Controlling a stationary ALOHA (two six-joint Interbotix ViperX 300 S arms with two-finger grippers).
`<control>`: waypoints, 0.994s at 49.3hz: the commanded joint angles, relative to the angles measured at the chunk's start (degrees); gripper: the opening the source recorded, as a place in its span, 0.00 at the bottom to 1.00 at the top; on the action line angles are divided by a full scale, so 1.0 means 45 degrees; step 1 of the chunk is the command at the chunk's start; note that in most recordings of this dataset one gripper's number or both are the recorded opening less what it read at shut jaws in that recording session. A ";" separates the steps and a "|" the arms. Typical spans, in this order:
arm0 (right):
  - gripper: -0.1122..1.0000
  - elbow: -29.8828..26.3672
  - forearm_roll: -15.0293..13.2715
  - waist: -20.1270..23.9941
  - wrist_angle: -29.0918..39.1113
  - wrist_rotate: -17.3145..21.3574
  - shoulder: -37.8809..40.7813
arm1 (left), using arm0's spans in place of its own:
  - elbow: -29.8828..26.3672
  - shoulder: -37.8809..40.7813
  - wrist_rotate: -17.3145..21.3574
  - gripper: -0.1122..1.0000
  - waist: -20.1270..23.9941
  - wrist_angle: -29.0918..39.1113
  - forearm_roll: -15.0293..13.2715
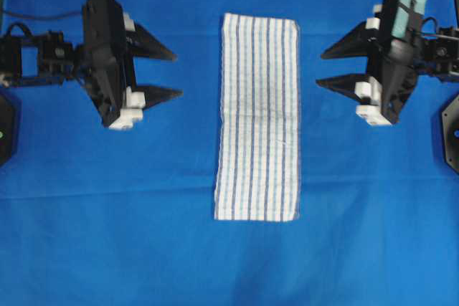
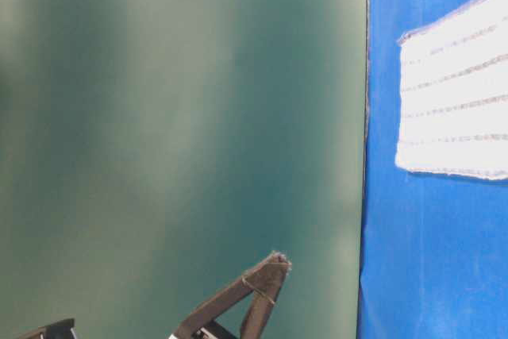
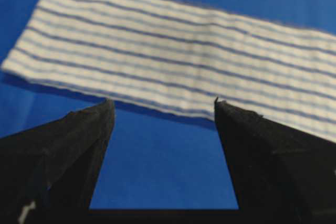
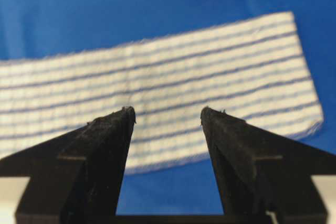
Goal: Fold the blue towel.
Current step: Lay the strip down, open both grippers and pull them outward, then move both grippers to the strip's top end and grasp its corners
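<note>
The blue towel (image 1: 259, 117), a white cloth with thin blue stripes, lies flat as a long narrow strip in the middle of the table, with a faint crease across its middle. It also shows in the table-level view as the blue towel (image 2: 460, 93), in the left wrist view as the blue towel (image 3: 173, 56) and in the right wrist view as the blue towel (image 4: 157, 85). My left gripper (image 1: 176, 73) hovers open to its left, fingers pointing at it, nothing between them. My right gripper (image 1: 319, 69) stands open on the towel's right, likewise empty and apart from the cloth.
A large plain blue cloth (image 1: 129, 206) covers the whole table under the towel. Its far edge (image 2: 367, 156) meets a green backdrop (image 2: 175, 140) in the table-level view. Black arm bases (image 1: 450, 130) sit at both side edges.
</note>
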 commanded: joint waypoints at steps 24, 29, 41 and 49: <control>0.63 0.0176 -0.0098 -0.0488 -0.0625 -0.0039 -0.0039 | -0.0703 0.0859 0.0078 0.72 0.0625 -0.0313 0.0039; 0.63 0.0137 -0.0332 -0.1309 -0.0977 -0.0039 0.0313 | -0.1055 0.1582 0.0234 0.72 0.1074 -0.0801 0.0039; 0.63 -0.0117 -0.0605 -0.3555 -0.2363 -0.0215 0.2598 | -0.2441 0.4316 0.0762 0.72 0.2422 -0.2031 0.0039; 0.64 -0.0527 -0.0859 -0.4258 -0.3301 -0.0254 0.4551 | -0.3496 0.5938 0.0801 0.72 0.3164 -0.2148 0.0039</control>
